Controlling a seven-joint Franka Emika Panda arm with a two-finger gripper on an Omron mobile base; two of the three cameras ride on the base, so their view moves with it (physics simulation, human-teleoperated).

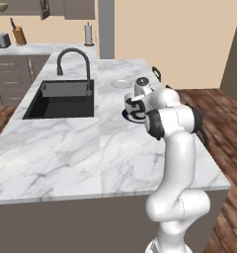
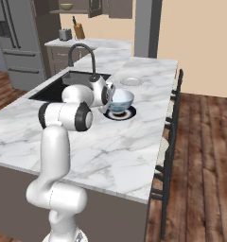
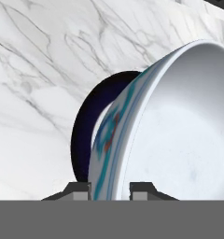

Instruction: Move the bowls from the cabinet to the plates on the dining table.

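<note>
My gripper (image 3: 109, 187) is shut on the rim of the white bowl with a blue pattern (image 3: 179, 130), one finger inside and one outside. The bowl (image 2: 121, 99) sits at the black-rimmed plate (image 2: 128, 114) on the dining table (image 2: 134, 146); I cannot tell whether it touches the plate. In the hand view the dark plate (image 3: 86, 135) lies right behind the bowl. The pale plate (image 2: 131, 81) lies farther back, bare. The olive-tan bowl (image 2: 66, 6) rests in the open cabinet (image 2: 94, 6) across the room. In the left base view my arm hides most of the held bowl.
The black sink (image 1: 61, 99) and arched faucet (image 1: 73, 57) lie left of the plates. Dark chairs (image 2: 174, 118) line the table's right edge. On the far counter stand a toaster (image 2: 64, 34), a knife block (image 2: 79, 30) and a paper roll (image 1: 88, 34).
</note>
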